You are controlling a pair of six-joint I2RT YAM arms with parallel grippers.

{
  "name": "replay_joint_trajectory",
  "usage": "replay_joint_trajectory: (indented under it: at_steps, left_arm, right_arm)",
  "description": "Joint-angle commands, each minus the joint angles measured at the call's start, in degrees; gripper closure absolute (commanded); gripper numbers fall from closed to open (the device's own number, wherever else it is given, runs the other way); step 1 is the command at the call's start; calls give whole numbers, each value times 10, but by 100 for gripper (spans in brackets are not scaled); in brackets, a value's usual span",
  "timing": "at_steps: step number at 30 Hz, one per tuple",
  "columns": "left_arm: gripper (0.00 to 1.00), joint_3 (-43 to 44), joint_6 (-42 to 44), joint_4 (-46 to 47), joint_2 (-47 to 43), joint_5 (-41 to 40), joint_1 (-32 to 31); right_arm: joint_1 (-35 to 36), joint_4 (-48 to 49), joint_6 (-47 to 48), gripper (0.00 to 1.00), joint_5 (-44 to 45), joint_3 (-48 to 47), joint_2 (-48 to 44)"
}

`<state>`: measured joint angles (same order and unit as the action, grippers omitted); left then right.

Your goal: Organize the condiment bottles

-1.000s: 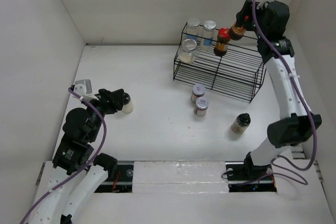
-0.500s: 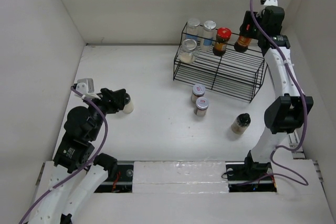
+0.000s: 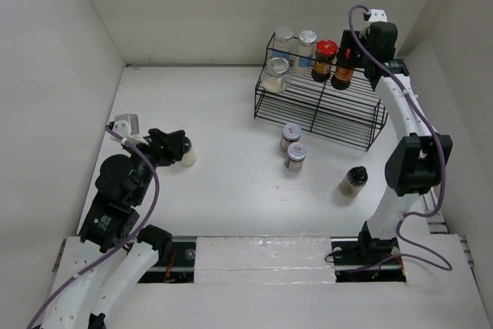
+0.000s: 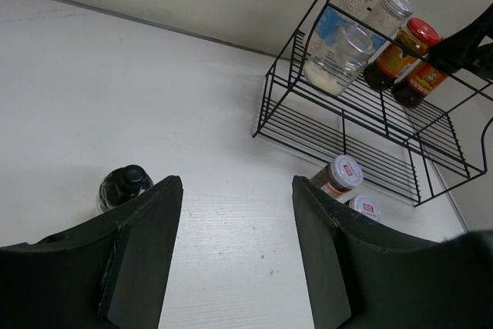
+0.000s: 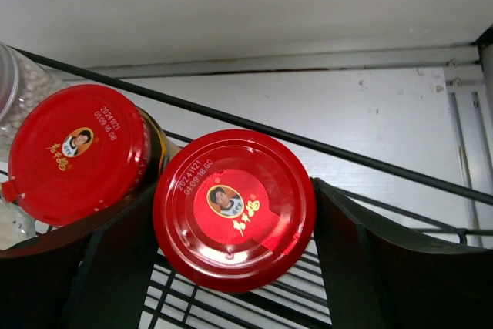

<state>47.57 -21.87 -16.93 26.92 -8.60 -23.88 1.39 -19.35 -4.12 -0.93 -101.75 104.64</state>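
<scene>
Within the last second the right jaws have lowered the second red-lidded jar (image 5: pixel 233 209) from above the black wire rack. It now sits at top-shelf level, just beside its red-lidded twin (image 3: pixel 326 56) at the twin's 3 o'clock. They are now letting it go. The left jaws hang spread and empty near the black-lidded jar (image 4: pixel 123 187) on the counter (image 3: pixel 223 182), at 9 o'clock.

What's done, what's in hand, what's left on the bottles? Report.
Done: three pale jars and one red-lidded jar sit on the rack. In hand: the right fingers are letting go of the second red-lidded jar beside it. Left: two red-labelled jars, a dark-lidded jar and the black-lidded jar by the open left fingers, all on the table.
</scene>
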Motion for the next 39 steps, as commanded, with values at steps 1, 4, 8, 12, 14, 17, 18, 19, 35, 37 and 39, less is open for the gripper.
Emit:
replay_joint_trajectory:
  at_steps: [1, 4, 8, 12, 14, 17, 18, 19, 35, 37, 39]
  left_arm:
    - [45, 0, 8, 22, -3, -10, 4]
    - [45, 0, 8, 22, -3, 3, 4]
    - [45, 0, 8, 22, -3, 3, 4]
    - [45, 0, 8, 22, -3, 3, 4]
    - [45, 0, 8, 22, -9, -3, 4]
    - [47, 0, 2, 22, -9, -16, 4]
    - [48, 0, 2, 22, -21, -16, 4]
    - [48, 0, -3, 22, -27, -27, 4]
    - [46, -11, -51, 12, -153, -172, 4]
    - [46, -16, -46, 17, -148, -167, 4]
    - [46, -16, -46, 17, -139, -147, 4]
  right_arm:
    - [12, 88, -13, 20, -1, -11, -24]
    - [12, 88, -25, 10, 20, 5, -58]
    - [12, 97, -25, 7, 48, 30, -114]
    - [33, 141, -31, 9, 69, 132, -205]
    - [55, 178, -43, 31, 66, 195, -276]
    - [139, 228, -43, 81, 37, 285, -323]
    - [195, 251, -43, 85, 3, 303, -323]
    - [227, 252, -31, 86, -10, 323, -316]
    - [564, 255, 54, 0, -26, 126, 78]
    - [570, 249, 54, 0, -26, 88, 127]
    - [570, 238, 54, 0, -37, 59, 161]
